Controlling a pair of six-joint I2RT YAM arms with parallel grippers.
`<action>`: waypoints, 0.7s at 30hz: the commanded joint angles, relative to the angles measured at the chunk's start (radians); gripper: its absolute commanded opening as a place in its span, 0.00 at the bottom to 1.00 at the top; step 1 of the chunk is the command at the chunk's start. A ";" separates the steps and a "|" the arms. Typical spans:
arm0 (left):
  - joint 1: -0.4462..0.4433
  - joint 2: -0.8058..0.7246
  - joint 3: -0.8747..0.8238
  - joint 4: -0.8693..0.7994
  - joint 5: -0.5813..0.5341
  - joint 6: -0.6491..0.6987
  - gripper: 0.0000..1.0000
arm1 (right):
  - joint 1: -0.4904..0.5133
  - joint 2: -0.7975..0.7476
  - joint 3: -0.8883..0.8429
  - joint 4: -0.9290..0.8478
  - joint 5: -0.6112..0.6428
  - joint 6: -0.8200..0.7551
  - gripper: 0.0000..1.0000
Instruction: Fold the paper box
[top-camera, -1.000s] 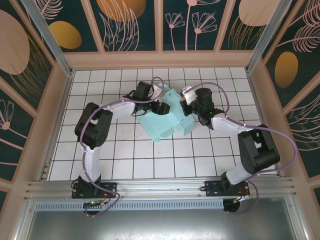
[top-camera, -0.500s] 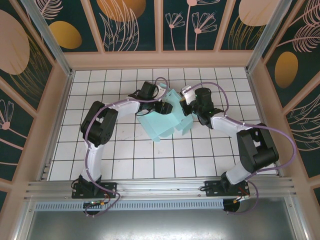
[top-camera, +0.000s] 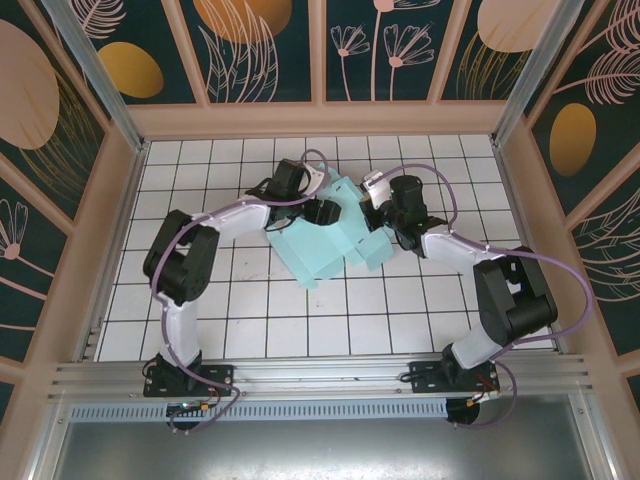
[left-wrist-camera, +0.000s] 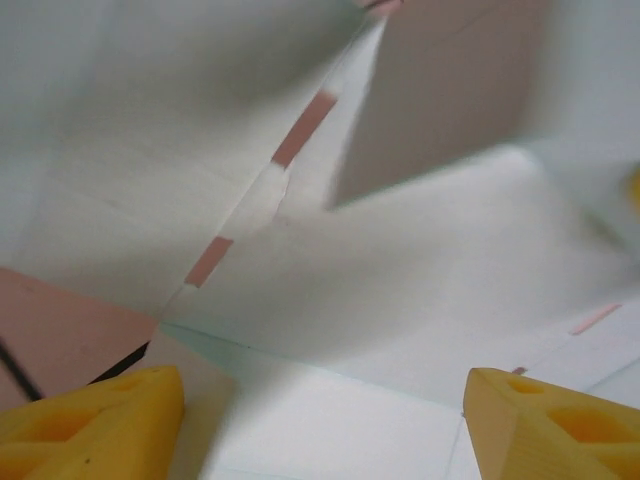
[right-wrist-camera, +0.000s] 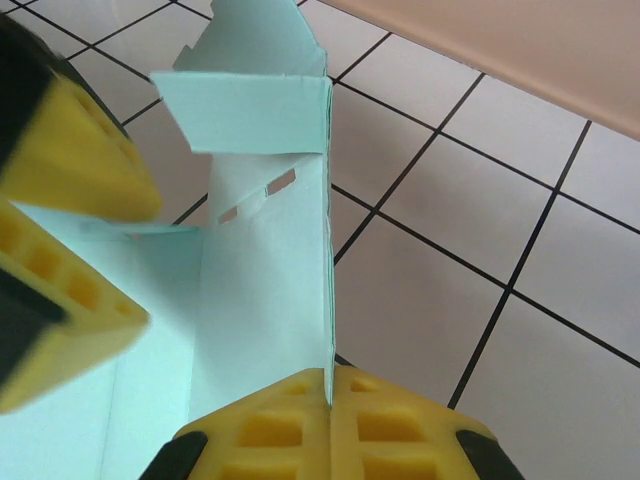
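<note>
The paper box (top-camera: 325, 245) is a pale teal card sheet, partly folded, lying on the tiled floor between the two arms. My left gripper (top-camera: 324, 213) is at the sheet's far left part. In the left wrist view it (left-wrist-camera: 320, 405) is open, its yellow fingers (left-wrist-camera: 95, 420) wide apart, with the card (left-wrist-camera: 400, 290) and its slotted crease close in front. My right gripper (top-camera: 376, 222) is at the sheet's right side. In the right wrist view it (right-wrist-camera: 330, 385) is shut on the edge of an upright card wall (right-wrist-camera: 265, 290) with a folded flap at its top.
White tiles with dark grout (top-camera: 200, 300) surround the box, inside a pale wooden rim (top-camera: 310, 118). Both arms bend inward over the far half of the floor. The left gripper's yellow fingers (right-wrist-camera: 70, 190) show at the left of the right wrist view.
The left arm's elbow has swung outward to the left and nearer. The card sheet has spread a little wider to the left. The right arm has held its grip in place.
</note>
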 joint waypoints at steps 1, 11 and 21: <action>0.001 -0.120 -0.050 0.065 -0.037 -0.007 0.75 | -0.006 -0.035 0.001 0.029 0.007 -0.002 0.00; 0.125 -0.309 -0.228 0.268 -0.113 -0.132 0.99 | 0.011 -0.071 -0.026 0.030 0.062 -0.080 0.00; 0.272 -0.306 -0.273 0.364 -0.185 -0.307 0.99 | 0.118 -0.078 -0.044 0.061 0.221 -0.297 0.00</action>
